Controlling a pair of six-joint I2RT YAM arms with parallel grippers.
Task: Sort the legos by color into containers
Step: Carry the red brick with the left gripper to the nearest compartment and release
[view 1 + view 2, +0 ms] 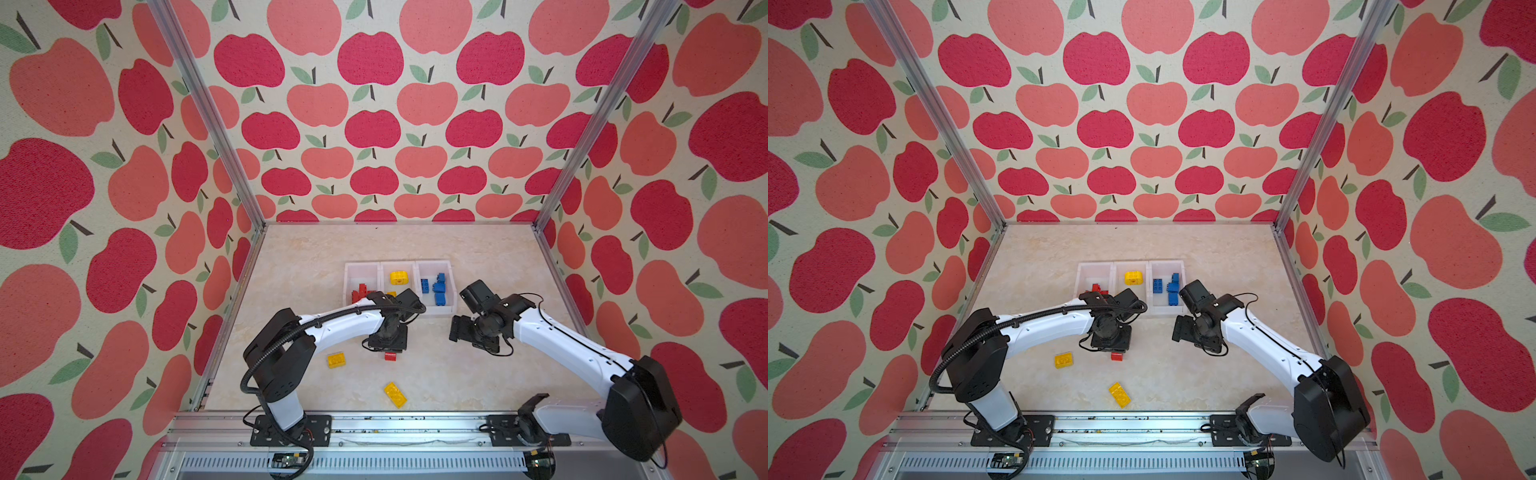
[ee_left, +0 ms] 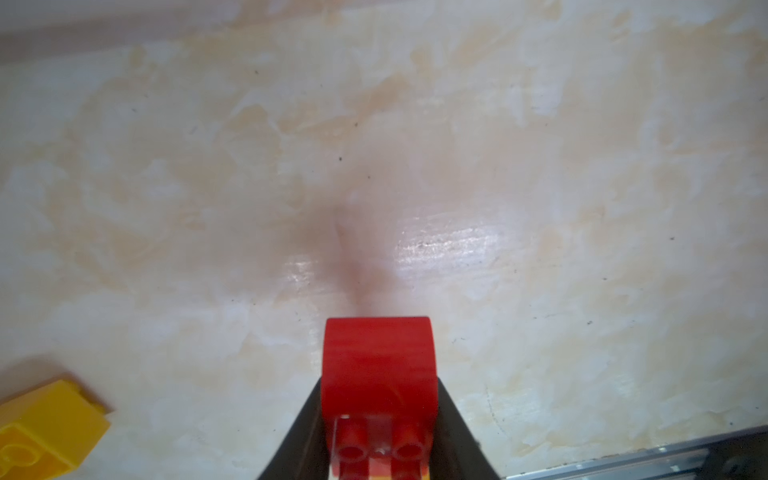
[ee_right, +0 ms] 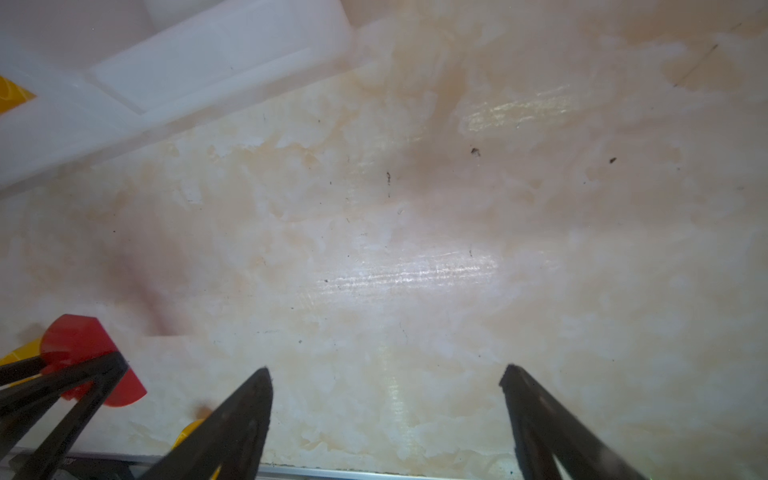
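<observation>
No writing can be read anywhere; a round mark is seen on the rounded yellow piece (image 1: 398, 277), but it is too small to be made out. A red brick (image 2: 378, 361) with a curved face is clamped between the narrowed jaws of the left gripper (image 2: 380, 399), about the middle of the bench (image 1: 457, 374) and just in front of the containers (image 1: 361, 263); whether it touches the surface cannot be told. The right gripper (image 3: 386, 374) is held wide with nothing between its jaws, over bare bench near the front right corner of the containers. The containers are set in a row between the bench's middle and its far edge: red bricks (image 1: 359, 293) are seen in the left bin, the rounded yellow piece in the middle one, blue bricks (image 1: 438, 289) in the right one. The front of the left and middle bins is covered by the left arm (image 1: 345, 322) in both top views. Two yellow bricks (image 1: 336, 360) are left loose on the bench — one just left of the held brick, the other nearer the front edge. The bench is enclosed on three sides by walls (image 1: 374, 124) printed with red and pink apples.
</observation>
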